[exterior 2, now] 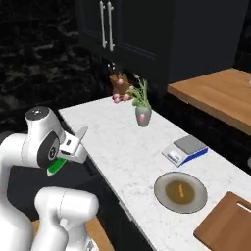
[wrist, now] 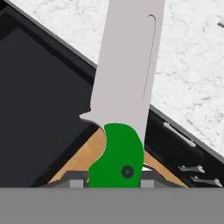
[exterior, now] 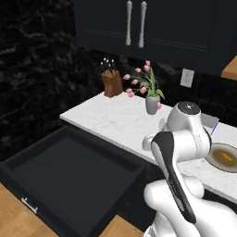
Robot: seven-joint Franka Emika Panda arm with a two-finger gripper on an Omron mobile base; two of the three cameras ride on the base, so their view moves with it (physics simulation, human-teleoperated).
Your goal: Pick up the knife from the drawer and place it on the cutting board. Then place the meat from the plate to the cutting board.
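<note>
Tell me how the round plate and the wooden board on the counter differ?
The round grey-rimmed plate is circular with a brownish-olive centre; the rectangular reddish-brown wooden cutting board is straight-edged and a single colour. The plate carries a small orange-brown piece of meat, while the visible part of the board is bare. Both lie flat on the white marble counter.

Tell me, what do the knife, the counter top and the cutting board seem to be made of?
Knife: flat matte grey blade, probably metal; glossy green handle, likely plastic.
Counter top: white with fine grey veins, looks like polished marble or similar stone.
Cutting board: reddish-brown with faint grain, apparently wood.
</note>
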